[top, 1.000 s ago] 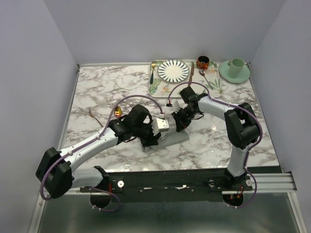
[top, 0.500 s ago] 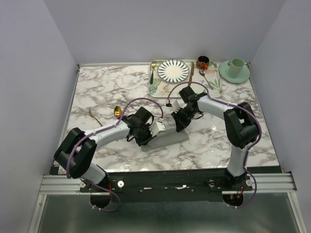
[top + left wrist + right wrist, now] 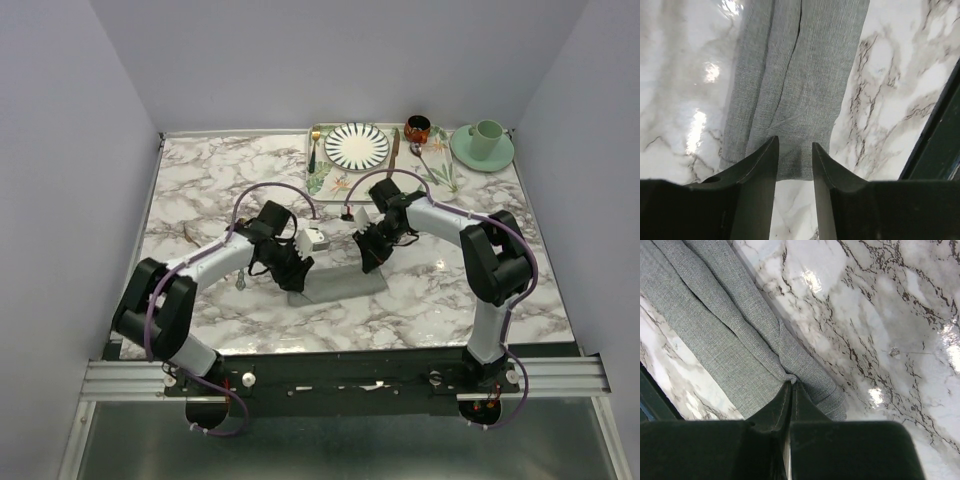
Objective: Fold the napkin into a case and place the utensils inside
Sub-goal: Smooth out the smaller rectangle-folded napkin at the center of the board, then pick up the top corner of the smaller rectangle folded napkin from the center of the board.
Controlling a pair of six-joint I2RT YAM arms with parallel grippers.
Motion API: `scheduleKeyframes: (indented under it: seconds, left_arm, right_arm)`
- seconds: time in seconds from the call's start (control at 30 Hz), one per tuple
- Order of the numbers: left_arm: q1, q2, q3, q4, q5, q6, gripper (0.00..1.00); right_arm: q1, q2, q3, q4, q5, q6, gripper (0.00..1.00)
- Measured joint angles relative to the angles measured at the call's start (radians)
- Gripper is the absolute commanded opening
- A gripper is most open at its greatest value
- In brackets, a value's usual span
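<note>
- Left hand is about half open and holds nothing. It hangs just over one short end of the napkin.
- One second ago that hand was higher up, over the left part of the napkin. It has come down toward 9 o'clock, out to the end of the cloth.
- Right hand is shut tight and pinches a small fold at the other end, at 3 o'clock. It has not moved.
- The napkin lies flat on the surface, folded into a long thin strip. It sits near the middle, a bit toward 6 o'clock, in the same spot as before.
- I think the folding is about done. The free hand has let go of the cloth, and the other hand keeps the strip from sliding.
- The fork lies out at 9 o'clock from the napkin, well apart from it. The spoon's gold bowl showed close by it before, but now the left arm covers that spot.
- Nothing is inside the napkin yet. The free hand is now on the side where the fork lies, so I guess it will fetch that next.
</note>
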Motion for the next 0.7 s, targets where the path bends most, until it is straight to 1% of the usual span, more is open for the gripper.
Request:
scheduleKeyframes:
  seconds: [0.03, 0.1, 0.17, 0.23, 0.33, 0.43, 0.57, 0.7]
  left_arm:
    - [0.008, -0.037, -0.012, 0.017, 0.012, -0.013, 0.51]
    - [-0.004, -0.11, -0.02, 0.047, 0.02, -0.034, 0.53]
    - [-0.049, -0.162, -0.014, 0.096, 0.017, -0.047, 0.55]
    - [-0.127, -0.173, -0.002, 0.168, 0.001, -0.067, 0.57]
    - [-0.208, -0.131, 0.0, 0.254, -0.015, -0.089, 0.58]
    - [-0.253, -0.056, 0.0, 0.32, -0.045, -0.099, 0.6]
    - [-0.286, 0.024, 0.007, 0.368, -0.087, -0.093, 0.6]
    - [-0.309, 0.069, 0.026, 0.406, -0.121, -0.073, 0.6]
  right_arm:
    - [0.0, -0.001, -0.002, 0.0, -0.004, 0.0, 0.07]
    - [0.0, -0.003, -0.007, 0.001, -0.013, 0.001, 0.07]
    - [0.0, -0.005, -0.015, 0.0, -0.027, 0.004, 0.07]
    - [0.0, -0.006, -0.022, -0.001, -0.042, 0.01, 0.07]
    - [0.0, -0.006, -0.027, -0.003, -0.055, 0.021, 0.07]
    - [0.0, -0.005, -0.029, -0.006, -0.064, 0.029, 0.07]
    - [0.0, -0.005, -0.029, -0.013, -0.074, 0.039, 0.07]
    - [0.0, -0.004, -0.029, -0.018, -0.079, 0.046, 0.07]
